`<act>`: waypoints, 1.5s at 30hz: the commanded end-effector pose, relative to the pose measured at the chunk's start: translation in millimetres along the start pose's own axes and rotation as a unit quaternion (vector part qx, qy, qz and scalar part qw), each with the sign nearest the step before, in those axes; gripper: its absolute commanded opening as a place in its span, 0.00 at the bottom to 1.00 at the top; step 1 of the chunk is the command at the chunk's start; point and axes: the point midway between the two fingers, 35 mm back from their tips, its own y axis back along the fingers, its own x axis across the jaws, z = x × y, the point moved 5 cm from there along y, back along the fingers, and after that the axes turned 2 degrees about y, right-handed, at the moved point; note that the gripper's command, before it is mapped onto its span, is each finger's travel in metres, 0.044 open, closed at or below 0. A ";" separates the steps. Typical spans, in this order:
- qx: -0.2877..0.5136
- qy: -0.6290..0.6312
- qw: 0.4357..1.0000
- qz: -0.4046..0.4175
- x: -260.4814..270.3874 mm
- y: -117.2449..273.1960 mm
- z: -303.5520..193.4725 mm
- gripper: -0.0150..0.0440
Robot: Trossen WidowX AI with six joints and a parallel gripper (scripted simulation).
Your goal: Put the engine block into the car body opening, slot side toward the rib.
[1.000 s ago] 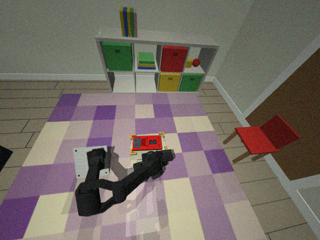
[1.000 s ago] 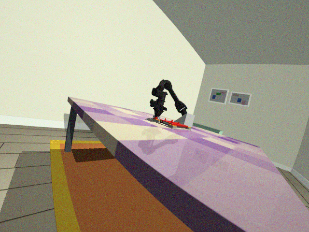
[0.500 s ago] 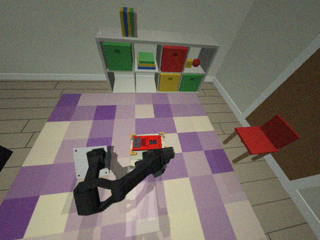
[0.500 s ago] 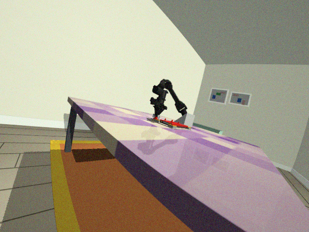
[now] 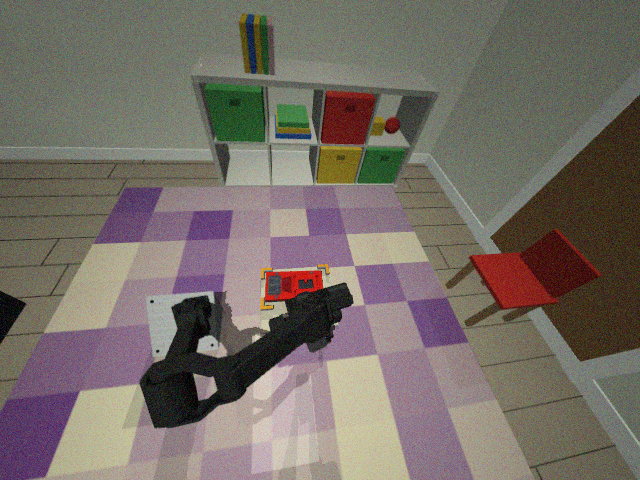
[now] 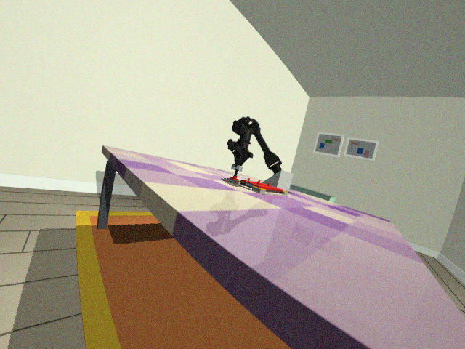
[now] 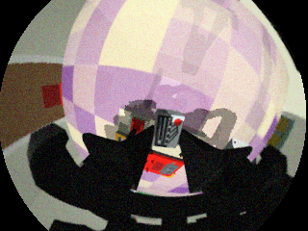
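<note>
The engine block (image 7: 166, 130) (image 6: 237, 167) is grey with dark slots on its face and a red round spot. My gripper (image 7: 166, 129) (image 6: 236, 165) is shut on it, one black finger on each side, and holds it above the table. The red car body (image 5: 285, 295) (image 6: 268, 186) (image 7: 156, 164) lies flat between yellow corner brackets, beside the held block and lower than it. A dark recess (image 5: 307, 283) shows in its top in the top view. The rib cannot be made out. The arm hides the block in the top view.
Yellow brackets (image 5: 324, 268) stand at the car body's corners. A small red part (image 7: 137, 125) sits in a grey holder near the block. In the exterior view a thin dark upright (image 6: 235, 174) stands just below the block. A white plate (image 5: 159, 326) lies by the arm.
</note>
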 end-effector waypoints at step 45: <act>0.000 0.219 0.976 -0.020 27.2 48.6 -42.8 0.25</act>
